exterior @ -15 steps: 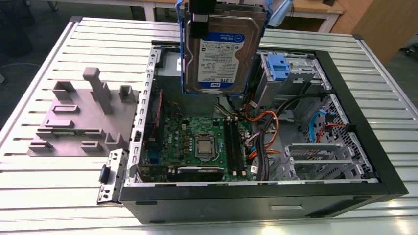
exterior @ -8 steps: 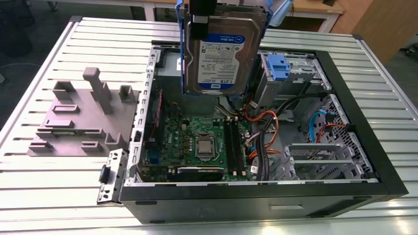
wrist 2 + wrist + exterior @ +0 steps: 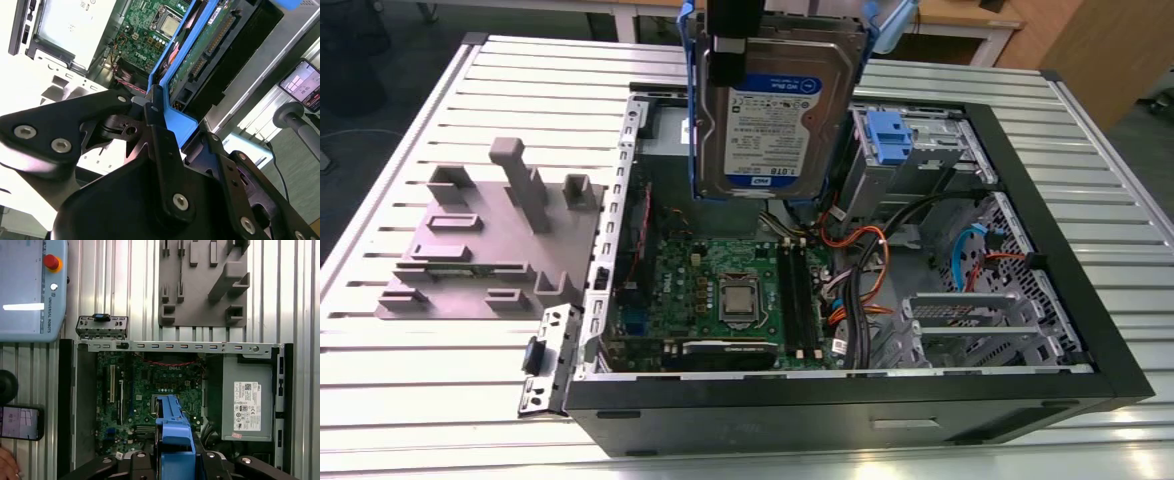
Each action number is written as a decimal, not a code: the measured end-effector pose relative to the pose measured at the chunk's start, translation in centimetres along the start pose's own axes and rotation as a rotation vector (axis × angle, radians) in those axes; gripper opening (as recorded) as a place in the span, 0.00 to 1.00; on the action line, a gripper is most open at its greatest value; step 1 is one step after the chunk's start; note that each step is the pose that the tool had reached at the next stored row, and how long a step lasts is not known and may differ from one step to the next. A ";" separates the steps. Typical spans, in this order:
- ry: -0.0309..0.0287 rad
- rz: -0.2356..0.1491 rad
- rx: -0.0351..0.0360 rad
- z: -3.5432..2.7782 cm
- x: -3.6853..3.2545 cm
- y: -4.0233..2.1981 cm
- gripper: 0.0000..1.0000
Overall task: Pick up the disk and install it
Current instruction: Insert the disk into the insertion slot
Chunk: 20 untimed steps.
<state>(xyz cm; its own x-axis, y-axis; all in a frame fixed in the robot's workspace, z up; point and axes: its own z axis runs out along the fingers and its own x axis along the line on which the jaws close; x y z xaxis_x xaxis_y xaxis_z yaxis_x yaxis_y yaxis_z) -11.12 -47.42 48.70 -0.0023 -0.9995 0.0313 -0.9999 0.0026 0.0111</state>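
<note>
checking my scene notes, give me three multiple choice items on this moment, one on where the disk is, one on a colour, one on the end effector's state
1. Where is the disk?
A) on the floor
B) upright over the open computer case
C) in a drawer

2. What colour are the disk's side rails?
A) blue
B) red
C) yellow

3. How is the end effector?
A) open and empty
B) shut on a cable
C) shut on the disk

Key: 1 B, the exterior view shows it hanging upright above the motherboard. 2 A, the rails are blue in all three views. 3 C, its fingers clamp the blue rail in the second wrist view.
</note>
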 end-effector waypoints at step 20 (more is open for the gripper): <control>0.0000 0.000 0.0000 0.23 0.54 -0.12 0.36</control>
<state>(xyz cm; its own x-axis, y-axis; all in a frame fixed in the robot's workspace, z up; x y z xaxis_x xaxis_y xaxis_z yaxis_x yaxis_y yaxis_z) -11.01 -47.97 48.49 -0.0023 -0.9995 0.0313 -0.9999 0.0026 0.0110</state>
